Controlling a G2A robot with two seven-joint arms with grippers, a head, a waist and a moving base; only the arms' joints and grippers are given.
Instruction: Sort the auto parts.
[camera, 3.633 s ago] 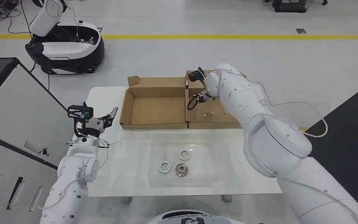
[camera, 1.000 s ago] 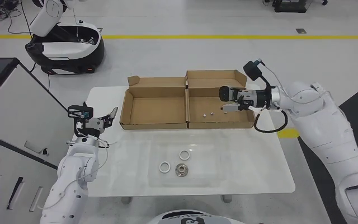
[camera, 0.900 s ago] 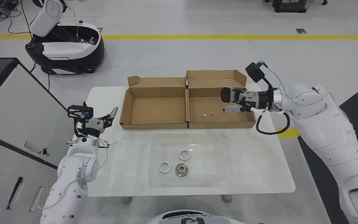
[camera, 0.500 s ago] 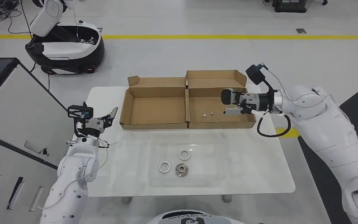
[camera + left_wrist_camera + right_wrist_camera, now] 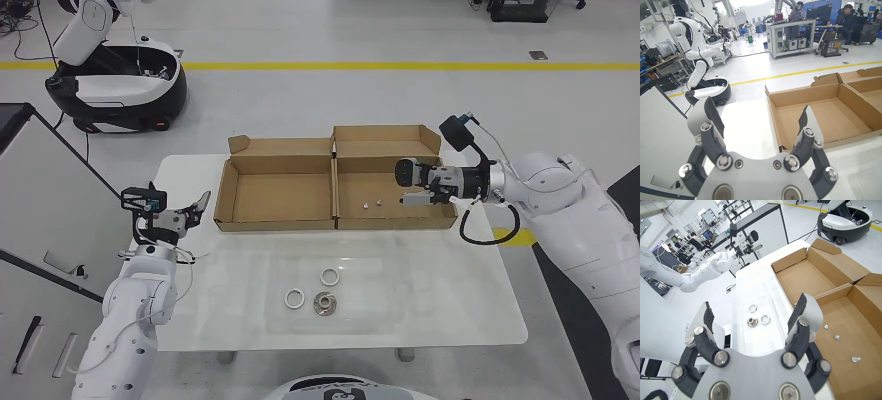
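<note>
top view: rings (image 5: 328, 276) apart from gripper (image 5: 402, 185)

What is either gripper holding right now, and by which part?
Nothing is held. The left gripper is open and empty, and the right gripper is open and empty too.

The left arm (image 5: 140, 300) is bent at the elbow with the forearm raised. The left gripper (image 5: 186, 210) has its fingers spread wide with nothing between them. The right arm (image 5: 545, 185) stretches sideways toward the middle, wrist level. The right gripper (image 5: 403, 183) is likewise spread wide and empty.
</note>
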